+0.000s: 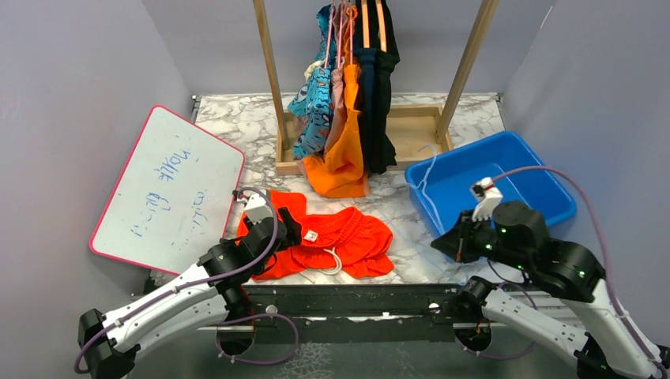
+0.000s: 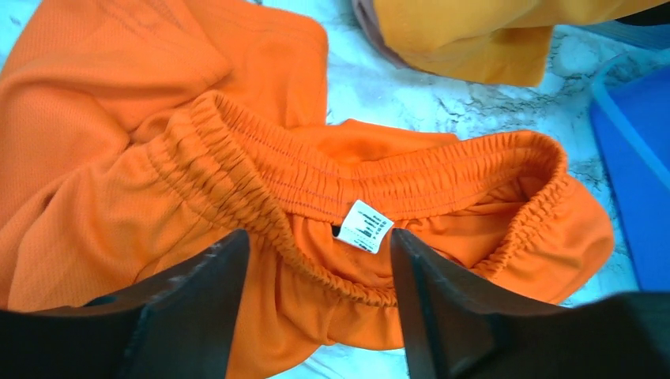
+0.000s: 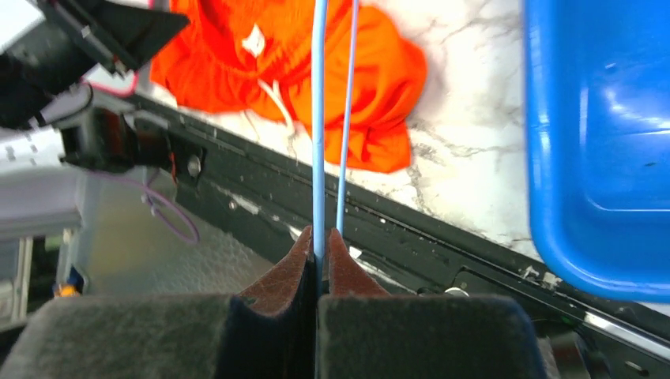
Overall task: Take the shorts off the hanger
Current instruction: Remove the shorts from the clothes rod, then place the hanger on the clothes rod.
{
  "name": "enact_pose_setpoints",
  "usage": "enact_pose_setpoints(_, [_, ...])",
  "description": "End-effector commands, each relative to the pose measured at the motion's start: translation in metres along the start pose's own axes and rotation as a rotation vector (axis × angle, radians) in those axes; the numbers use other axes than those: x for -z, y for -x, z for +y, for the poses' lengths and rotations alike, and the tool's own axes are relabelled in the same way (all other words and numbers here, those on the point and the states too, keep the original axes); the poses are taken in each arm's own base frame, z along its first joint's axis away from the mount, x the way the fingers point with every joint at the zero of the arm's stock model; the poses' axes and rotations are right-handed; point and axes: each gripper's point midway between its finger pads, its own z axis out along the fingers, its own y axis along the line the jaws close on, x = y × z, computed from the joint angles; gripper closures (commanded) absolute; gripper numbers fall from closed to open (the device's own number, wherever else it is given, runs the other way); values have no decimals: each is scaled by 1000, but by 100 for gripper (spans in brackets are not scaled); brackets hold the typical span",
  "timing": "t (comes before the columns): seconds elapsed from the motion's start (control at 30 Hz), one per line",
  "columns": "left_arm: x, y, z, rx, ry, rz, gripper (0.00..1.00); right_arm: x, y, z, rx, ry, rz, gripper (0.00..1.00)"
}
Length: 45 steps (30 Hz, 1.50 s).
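- The left tool [image 2: 318, 238] is spread wide and grips nothing, just above the waistband of the red-orange shorts [image 1: 348, 237].
- Those shorts lie crumpled on the worktop [image 1: 411, 254].
- The right tool [image 3: 318, 237] is clamped on a thin blue hanger [image 3: 318, 118] beside the blue bin [image 1: 545, 189].

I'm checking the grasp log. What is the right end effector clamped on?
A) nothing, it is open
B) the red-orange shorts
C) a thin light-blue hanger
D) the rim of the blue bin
C: in the right wrist view the right end effector is shut on the thin light-blue hanger, and the red-orange shorts lie apart from it.
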Motion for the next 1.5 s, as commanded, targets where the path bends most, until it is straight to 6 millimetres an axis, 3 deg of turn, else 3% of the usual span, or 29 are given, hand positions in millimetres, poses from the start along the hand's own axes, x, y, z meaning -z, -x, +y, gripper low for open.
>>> enact_pose_setpoints(0.0, [11,22,-19,-15,-67,-32,28,39,28,-28,-66,-181,-152,99])
enact_pose_setpoints(0.2, [17,34,-26,-43,-92,-48,13,80,67,-33,-59,-259,-311,99])
enact_pose_setpoints(0.3, [18,37,-27,-63,-96,-56,3,87,86,-29,-28,-251,-393,99])
enact_pose_setpoints(0.4, [19,38,-28,-97,-101,-52,1,87,105,-24,3,-235,-477,99])
enact_pose_setpoints(0.5, [20,38,-29,-120,-105,-45,1,71,120,-20,71,-245,-515,99])
enact_pose_setpoints(0.6, [22,39,-33,-147,-121,-39,1,51,129,-53,73,-494,-505,99])
enact_pose_setpoints(0.67, [24,44,-37,-172,-138,-44,1,34,136,-59,127,-578,-475,99])
enact_pose_setpoints(0.87, [30,55,-43,-278,-166,-65,1,-4,173,-27,270,-457,-570,99])
enact_pose_setpoints(0.97, [28,52,-40,-345,-163,-56,1,-21,179,-17,344,-427,-553,99])
enact_pose_setpoints(1.07, [25,49,-40,-355,-163,-50,1,-41,181,-22,362,-479,-453,99])
enact_pose_setpoints(1.2, [23,47,-42,-364,-169,-41,1,-44,200,-27,345,-416,-446,99])
enact_pose_setpoints(1.4, [22,46,-43,-374,-167,-34,1,-42,229,-54,293,-368,-403,99])
enact_pose_setpoints(1.47, [23,47,-43,-370,-173,-38,1,-37,237,-52,287,-365,-419,99])
